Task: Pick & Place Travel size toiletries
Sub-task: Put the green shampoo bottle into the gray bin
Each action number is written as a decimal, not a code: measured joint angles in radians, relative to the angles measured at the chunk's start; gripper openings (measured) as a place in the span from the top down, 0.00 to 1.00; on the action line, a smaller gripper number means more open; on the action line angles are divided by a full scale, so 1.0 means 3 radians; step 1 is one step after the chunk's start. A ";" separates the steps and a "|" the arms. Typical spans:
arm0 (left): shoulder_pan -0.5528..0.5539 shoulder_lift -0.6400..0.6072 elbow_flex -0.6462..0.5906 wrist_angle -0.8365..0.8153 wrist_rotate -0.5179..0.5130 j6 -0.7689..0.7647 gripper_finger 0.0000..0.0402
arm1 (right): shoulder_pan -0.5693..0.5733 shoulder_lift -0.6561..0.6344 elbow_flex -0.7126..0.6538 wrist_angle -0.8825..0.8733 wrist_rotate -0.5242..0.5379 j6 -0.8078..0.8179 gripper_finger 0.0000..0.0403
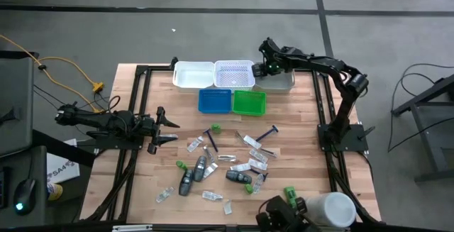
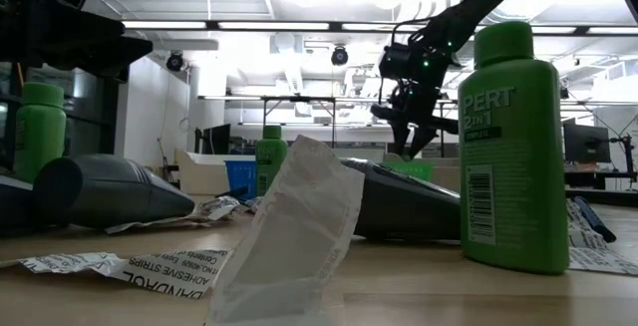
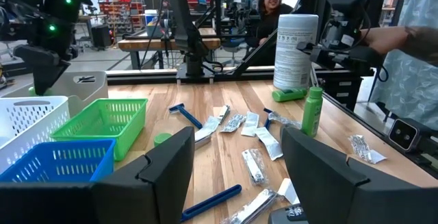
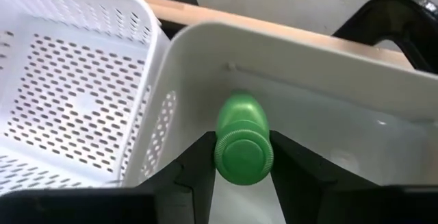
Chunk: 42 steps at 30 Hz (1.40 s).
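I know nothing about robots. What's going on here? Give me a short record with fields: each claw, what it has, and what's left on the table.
right claw: over the clear bin at the table's far side, a green bottle between its fingers
left claw: open, empty, waiting at the table's left side
trays: white, white perforated, blue, green
left on table: packets, razors, green bottles, grey pieces
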 joint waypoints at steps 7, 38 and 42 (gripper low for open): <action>0.0000 0.0001 0.0000 0.0000 0.0000 0.0000 0.45 | 0.0000 0.0000 0.0000 0.0063 -0.0006 -0.0056 0.70; 0.0001 0.0001 0.0000 0.0000 0.0000 0.0000 0.45 | 0.0005 -0.0001 0.0000 -0.0018 -0.0111 -0.0264 0.69; 0.0001 0.0000 -0.0001 0.0000 0.0000 0.0000 0.45 | 0.0005 -0.0003 0.0000 -0.0017 -0.0145 -0.0287 0.69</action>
